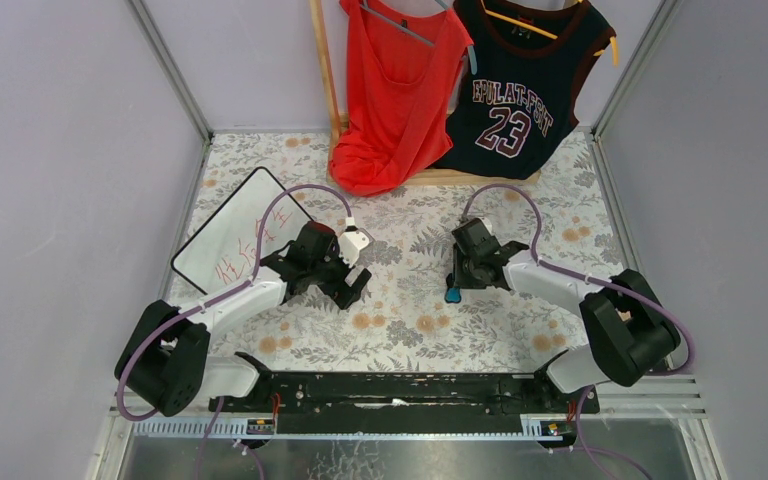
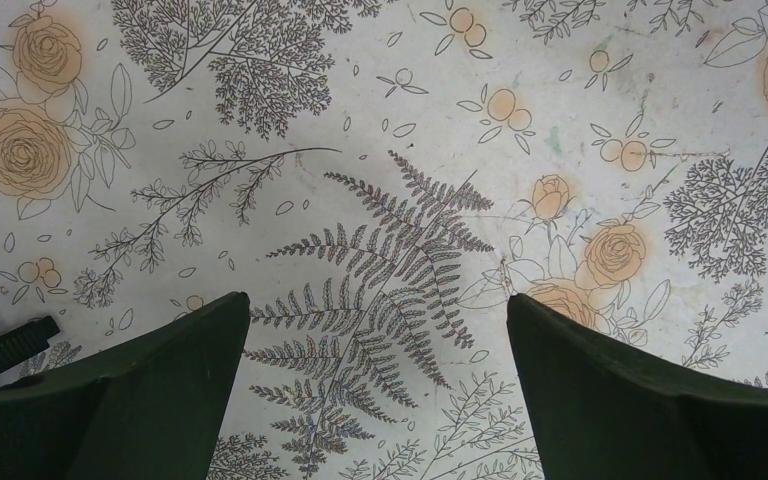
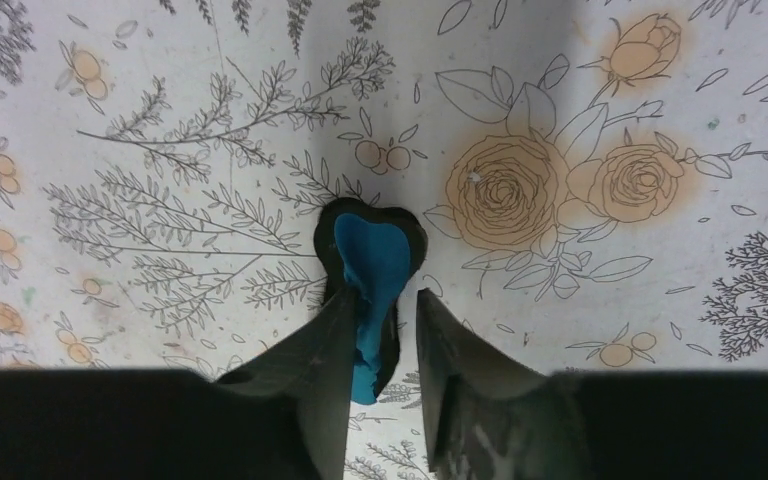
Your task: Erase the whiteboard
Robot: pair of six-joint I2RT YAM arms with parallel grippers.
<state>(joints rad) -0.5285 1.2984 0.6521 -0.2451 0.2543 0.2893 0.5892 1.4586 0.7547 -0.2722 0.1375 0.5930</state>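
Observation:
The whiteboard (image 1: 222,232) lies tilted at the left of the table, white with a black frame and red handwriting along its near part. My left gripper (image 1: 350,287) hovers just right of the board's near corner, open and empty; the left wrist view shows only patterned cloth between its fingers (image 2: 375,300). My right gripper (image 1: 457,280) is at mid-table, pointing down, shut on a blue eraser with black felt (image 3: 370,260). The eraser's blue end (image 1: 453,294) sticks out below the fingers. The board is out of both wrist views.
A flower-patterned cloth (image 1: 410,330) covers the table. A red top (image 1: 395,90) and a dark "23" jersey (image 1: 520,90) hang on a wooden rack (image 1: 325,70) at the back. Grey walls stand on both sides. A black rail (image 1: 400,390) runs along the near edge.

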